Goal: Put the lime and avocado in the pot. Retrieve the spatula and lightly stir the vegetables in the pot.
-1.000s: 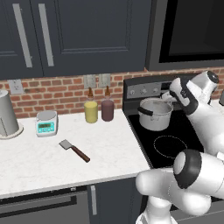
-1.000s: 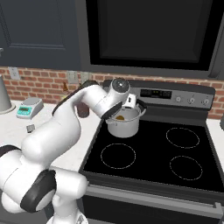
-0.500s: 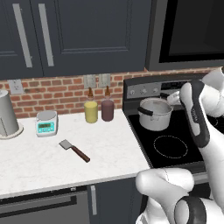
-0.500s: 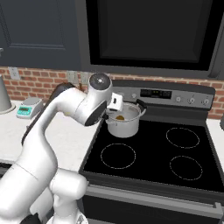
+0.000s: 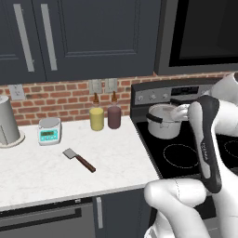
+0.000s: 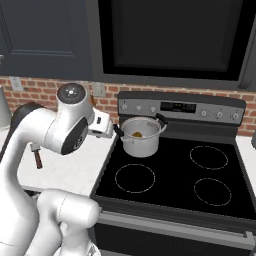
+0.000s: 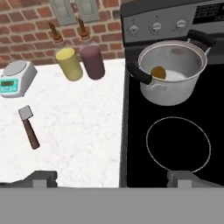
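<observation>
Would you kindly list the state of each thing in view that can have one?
pot: upright on the stove's rear left burner, lidless.
avocado: lying inside the pot.
spatula: flat on the counter, untouched.
claw: open, empty, above the counter's edge.
scale: on the counter, display lit.

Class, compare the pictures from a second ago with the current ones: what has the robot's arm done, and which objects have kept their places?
The arm has swung back from the pot toward the counter side; the open gripper holds nothing. The avocado lies in the pot. The spatula, the scale and the two bottles stayed put.
</observation>
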{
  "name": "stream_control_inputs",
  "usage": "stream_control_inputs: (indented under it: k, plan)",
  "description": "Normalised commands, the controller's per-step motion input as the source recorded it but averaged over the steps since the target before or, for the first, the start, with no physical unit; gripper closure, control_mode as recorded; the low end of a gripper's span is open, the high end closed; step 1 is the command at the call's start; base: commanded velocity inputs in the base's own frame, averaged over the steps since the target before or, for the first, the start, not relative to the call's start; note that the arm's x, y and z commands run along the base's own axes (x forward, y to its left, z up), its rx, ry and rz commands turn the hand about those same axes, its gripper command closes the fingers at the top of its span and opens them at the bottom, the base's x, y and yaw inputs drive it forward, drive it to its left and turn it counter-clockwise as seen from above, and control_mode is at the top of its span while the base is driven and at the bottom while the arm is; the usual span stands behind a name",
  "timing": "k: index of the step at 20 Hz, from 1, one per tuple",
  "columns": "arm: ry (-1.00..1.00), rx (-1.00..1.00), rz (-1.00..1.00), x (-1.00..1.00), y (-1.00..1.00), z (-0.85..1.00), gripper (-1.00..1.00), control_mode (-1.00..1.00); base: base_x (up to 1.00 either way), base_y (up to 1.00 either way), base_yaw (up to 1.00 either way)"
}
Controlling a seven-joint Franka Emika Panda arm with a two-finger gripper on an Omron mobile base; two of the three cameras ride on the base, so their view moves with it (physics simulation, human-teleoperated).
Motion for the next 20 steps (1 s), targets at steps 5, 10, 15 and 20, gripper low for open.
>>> stream_control_inputs:
  k: [5,10,15,20]
  plan:
    - [0.08,-0.01,0.02,-0.29,0.77,0.00,-1.00,-1.00,0.00,0.00,0.00]
    - [0.14,-0.07,0.05,-0.04,0.85,0.00,-1.00,-1.00,0.00,0.00,0.00]
    - [0.08,-0.07,0.09,0.00,0.63,0.00,-1.00,-1.00,0.00,0.00,0.00]
    - [0.05,-0.01,0.09,0.00,0.49,-0.21,-1.00,-1.00,0.00,0.00,0.00]
